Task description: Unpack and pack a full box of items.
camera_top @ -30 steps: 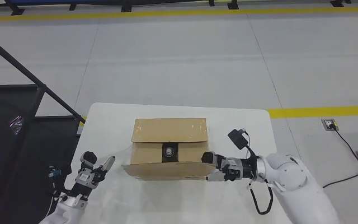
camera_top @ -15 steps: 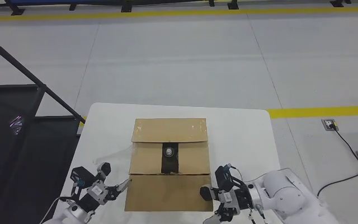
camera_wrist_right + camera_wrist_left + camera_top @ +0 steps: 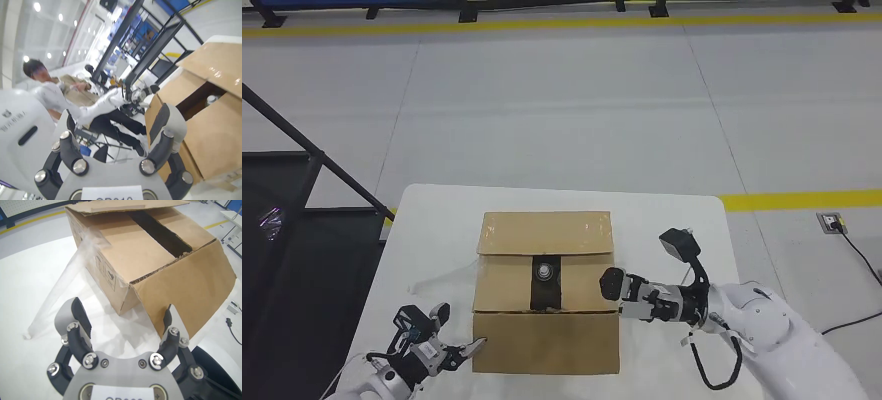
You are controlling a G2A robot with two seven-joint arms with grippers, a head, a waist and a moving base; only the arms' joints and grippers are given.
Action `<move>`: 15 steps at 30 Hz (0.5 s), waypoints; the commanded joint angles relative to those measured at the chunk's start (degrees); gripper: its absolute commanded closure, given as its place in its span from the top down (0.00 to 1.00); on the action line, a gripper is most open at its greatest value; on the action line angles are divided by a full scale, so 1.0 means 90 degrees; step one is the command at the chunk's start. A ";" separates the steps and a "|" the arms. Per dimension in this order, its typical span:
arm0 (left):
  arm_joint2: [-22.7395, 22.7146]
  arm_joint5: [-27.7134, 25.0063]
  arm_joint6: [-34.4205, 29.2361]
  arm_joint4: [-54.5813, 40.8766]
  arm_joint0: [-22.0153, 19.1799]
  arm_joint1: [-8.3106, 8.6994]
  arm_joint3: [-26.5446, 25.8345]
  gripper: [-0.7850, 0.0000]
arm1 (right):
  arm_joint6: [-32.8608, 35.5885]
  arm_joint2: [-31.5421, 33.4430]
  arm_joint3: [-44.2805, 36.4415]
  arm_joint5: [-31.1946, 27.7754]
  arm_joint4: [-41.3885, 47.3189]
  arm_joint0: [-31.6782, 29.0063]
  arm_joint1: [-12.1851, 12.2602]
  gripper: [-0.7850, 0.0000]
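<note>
A brown cardboard box (image 3: 504, 290) stands mid-table with its long front flap folded outward and a dark gap down the middle. A round-topped item (image 3: 544, 269) shows inside the gap, also seen as a pale cap (image 3: 211, 99). My left gripper (image 3: 455, 353) is open at the box's front left corner, just off the front flap (image 3: 181, 294). A loose strip of clear tape (image 3: 62, 289) hangs from the box's side down to the table. My right gripper (image 3: 613, 285) is open beside the box's right side, its fingers (image 3: 160, 121) empty.
The white table (image 3: 442, 220) has bare room left, right and behind the box. A black frame (image 3: 302, 190) stands off the table's left side. A cable and floor socket (image 3: 832, 222) lie to the right.
The front flap has dropped from tilted to flat, out toward the front edge. My left gripper moved from the box's left side to its front left corner. My right gripper swung forward, then back beside the box.
</note>
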 commanded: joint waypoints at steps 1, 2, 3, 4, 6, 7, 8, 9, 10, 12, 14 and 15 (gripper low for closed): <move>-0.0001 -0.0002 0.0000 -0.0001 0.0001 0.0000 -0.0001 1.00 | 0.0065 -0.0005 -0.0008 -0.0051 -0.0044 -0.0005 0.0002 1.00; -0.0001 -0.0002 0.0000 -0.0001 0.0001 0.0000 -0.0001 1.00 | 0.0065 -0.0005 -0.0008 -0.0051 -0.0044 -0.0005 0.0002 1.00; -0.0001 -0.0002 0.0000 -0.0001 0.0001 0.0000 -0.0001 1.00 | 0.0065 -0.0005 -0.0008 -0.0051 -0.0044 -0.0005 0.0002 1.00; -0.0001 -0.0002 0.0000 -0.0001 0.0001 0.0000 -0.0001 1.00 | 0.0065 -0.0005 -0.0008 -0.0051 -0.0044 -0.0005 0.0002 1.00; -0.0001 -0.0002 0.0000 -0.0001 0.0001 0.0000 -0.0001 1.00 | 0.0065 -0.0005 -0.0008 -0.0051 -0.0044 -0.0005 0.0002 1.00; -0.0001 -0.0002 0.0000 -0.0001 0.0001 0.0000 -0.0001 1.00 | 0.0065 -0.0005 -0.0008 -0.0051 -0.0044 -0.0005 0.0002 1.00; -0.0001 -0.0002 0.0000 -0.0001 0.0001 0.0000 -0.0001 1.00 | 0.0065 -0.0005 -0.0008 -0.0051 -0.0044 -0.0005 0.0002 1.00; -0.0001 -0.0002 0.0000 -0.0001 0.0001 0.0000 -0.0001 1.00 | 0.0065 -0.0005 -0.0008 -0.0051 -0.0044 -0.0005 0.0002 1.00; -0.0001 -0.0002 0.0000 -0.0001 0.0001 0.0000 -0.0001 1.00 | 0.0045 -0.0010 0.0001 0.0009 -0.0064 -0.0025 0.0002 1.00; 0.0012 0.0040 0.0002 -0.0006 0.0001 -0.0002 -0.0002 1.00 | -0.0046 -0.0086 -0.0094 0.0483 -0.0098 -0.0073 -0.0022 1.00; 0.0061 0.0189 -0.0014 0.0081 0.0000 -0.0005 -0.0021 1.00 | 0.0072 -0.0225 0.0049 0.0882 0.0315 0.0015 -0.0079 1.00; 0.0092 0.0297 -0.0024 0.0101 0.0002 -0.0010 -0.0032 1.00 | 0.0128 -0.0301 0.0223 0.1130 0.0549 0.0093 -0.0116 1.00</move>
